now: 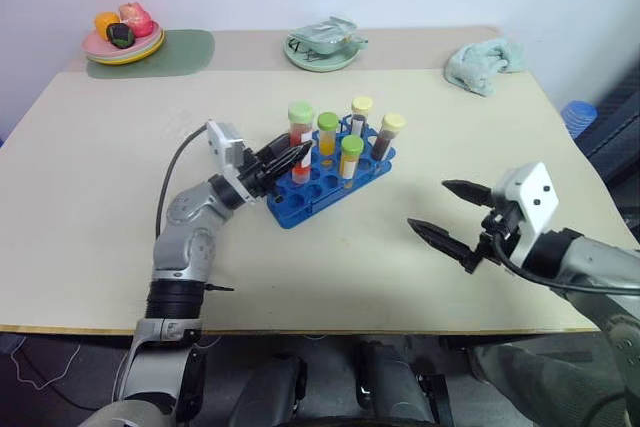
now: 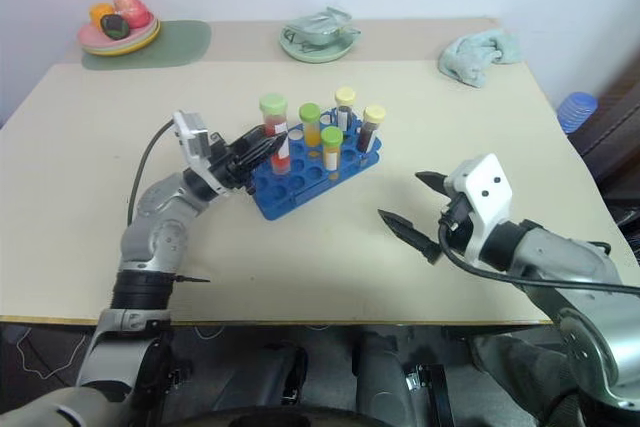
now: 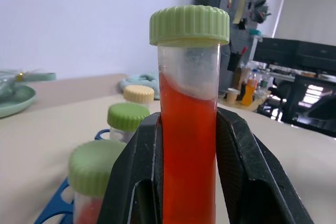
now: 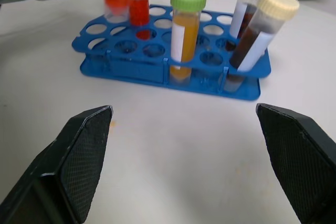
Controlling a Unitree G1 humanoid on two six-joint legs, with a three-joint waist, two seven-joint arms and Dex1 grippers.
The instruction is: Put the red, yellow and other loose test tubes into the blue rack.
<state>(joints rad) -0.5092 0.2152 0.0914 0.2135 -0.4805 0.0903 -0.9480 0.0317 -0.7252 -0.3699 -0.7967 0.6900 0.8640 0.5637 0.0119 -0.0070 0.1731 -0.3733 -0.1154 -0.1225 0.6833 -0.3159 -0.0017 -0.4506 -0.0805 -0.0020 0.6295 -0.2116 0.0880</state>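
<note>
Red-liquid test tube (image 3: 189, 145) w/ pale green cap pinched upright in left gripper (image 1: 296, 158), over the blue rack (image 1: 310, 187). Right gripper (image 1: 452, 213) spread wide, empty, well apart from rack.

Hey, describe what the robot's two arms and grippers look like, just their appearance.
Both arms are silver-grey metal with black ribbed joint sections. The left gripper has two black tapered fingers on a white wrist block, with a black cable looping back to the forearm. The right gripper has pointed black fingers with textured pads, a white housing with two dark dots, and a black cable.
</note>
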